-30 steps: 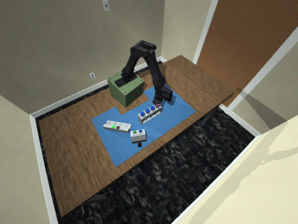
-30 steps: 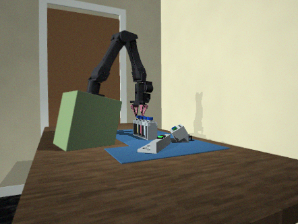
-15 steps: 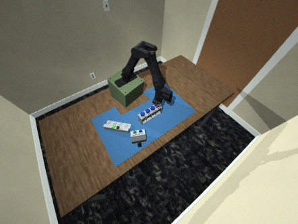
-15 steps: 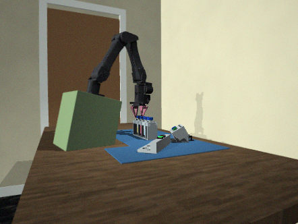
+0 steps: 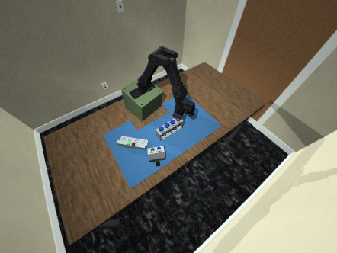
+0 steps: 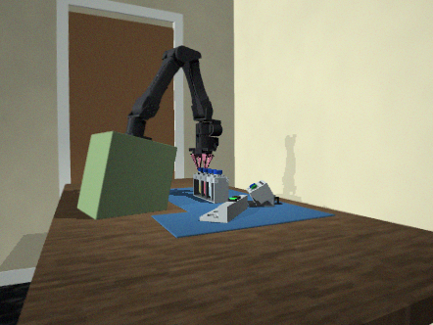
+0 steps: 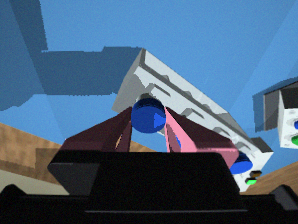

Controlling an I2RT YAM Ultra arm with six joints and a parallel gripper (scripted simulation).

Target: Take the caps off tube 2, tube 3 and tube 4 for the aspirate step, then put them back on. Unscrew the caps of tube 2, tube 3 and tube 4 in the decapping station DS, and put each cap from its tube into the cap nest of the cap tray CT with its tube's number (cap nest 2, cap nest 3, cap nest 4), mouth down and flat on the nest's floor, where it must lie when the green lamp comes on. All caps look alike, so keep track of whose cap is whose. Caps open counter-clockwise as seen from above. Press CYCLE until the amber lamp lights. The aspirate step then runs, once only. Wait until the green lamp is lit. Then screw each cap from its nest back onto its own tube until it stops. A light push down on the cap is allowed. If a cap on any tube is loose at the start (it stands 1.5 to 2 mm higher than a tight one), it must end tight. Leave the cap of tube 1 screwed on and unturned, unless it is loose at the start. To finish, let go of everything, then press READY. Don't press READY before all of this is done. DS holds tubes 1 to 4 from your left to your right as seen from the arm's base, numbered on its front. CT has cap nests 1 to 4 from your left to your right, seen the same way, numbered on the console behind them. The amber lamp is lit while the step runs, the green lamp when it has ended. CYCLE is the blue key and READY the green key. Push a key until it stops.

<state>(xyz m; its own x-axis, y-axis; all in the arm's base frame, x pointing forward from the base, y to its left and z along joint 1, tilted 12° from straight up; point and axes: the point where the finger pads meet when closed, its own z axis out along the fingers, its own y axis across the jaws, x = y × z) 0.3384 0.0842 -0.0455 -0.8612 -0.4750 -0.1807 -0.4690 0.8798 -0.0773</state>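
You're clamping the gripper point(image 7: 148, 131) on the end cap point(image 7: 148, 115) in the decapping station point(image 5: 170, 128), apparently for unscrewing or tightening; confirm the tube number before twisting.

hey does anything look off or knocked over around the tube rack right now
Nothing stands out. The tube rack stands upright on the blue mat, blue caps in a row. The hand is closed on the end cap. The cap tray and key box sit flat.

Brown door point(image 5: 290, 42), wall outlet point(image 5: 104, 85).
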